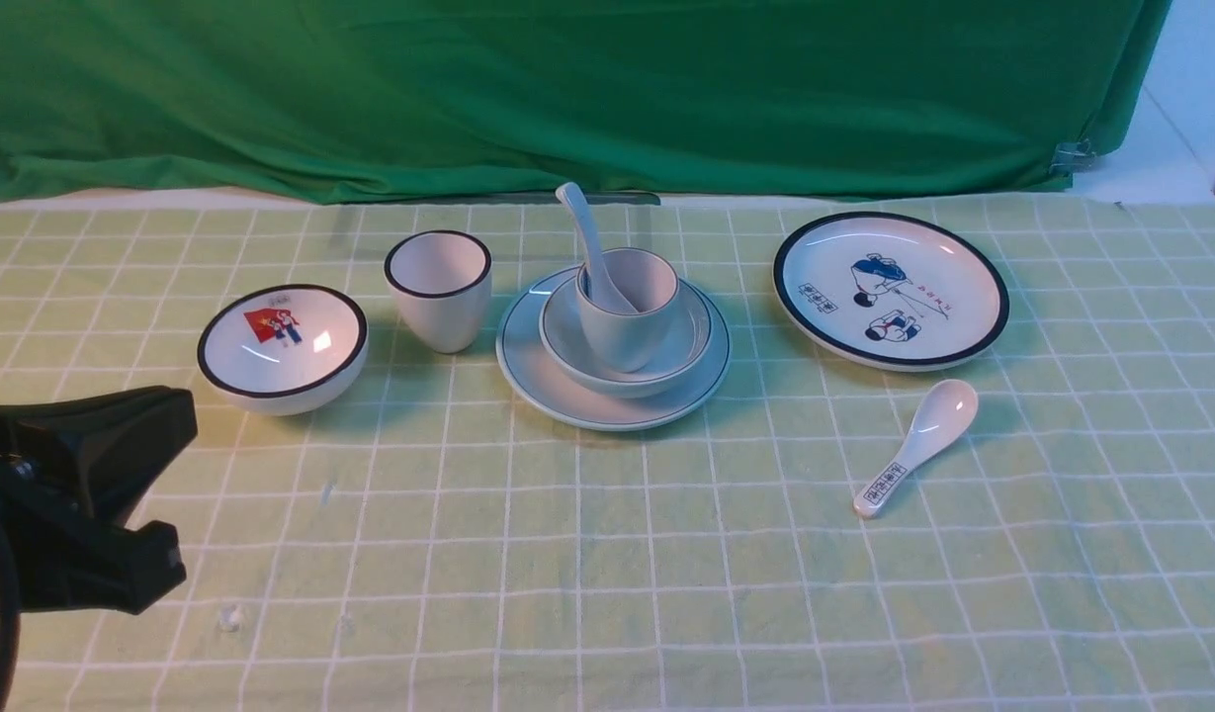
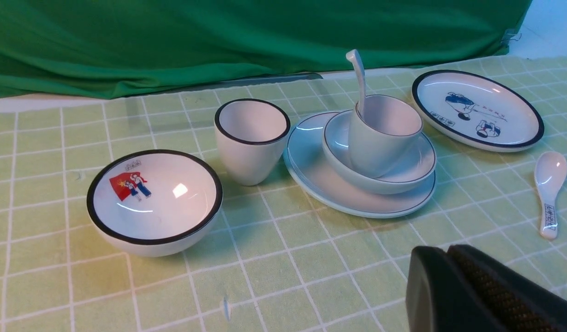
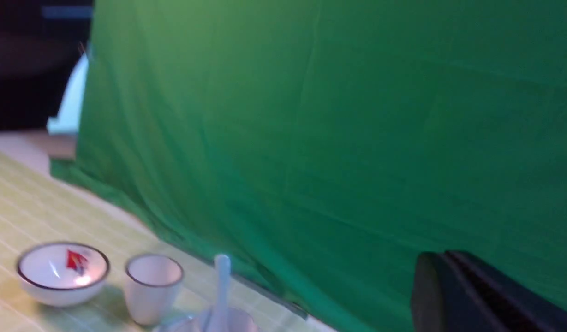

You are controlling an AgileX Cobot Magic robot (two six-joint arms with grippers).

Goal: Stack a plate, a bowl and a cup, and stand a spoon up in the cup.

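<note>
Spoon (image 1: 587, 237) propped in the cup (image 1: 628, 321), bowl (image 1: 558, 341) and plate (image 1: 538, 391) beneath; both claws, left (image 2: 444, 251) and right (image 3: 442, 258), pressed together, holding nothing. Best finish: withdraw without brushing that handle. Around the plate spreads the checked worktop (image 1: 567, 593); behind it hangs green cloth (image 1: 607, 99).

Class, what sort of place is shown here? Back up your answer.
Probably a robot test station laid out like a dining table: a grid-patterned cloth, a green curtain as backdrop, and a black robot tool beside the crockery.
</note>
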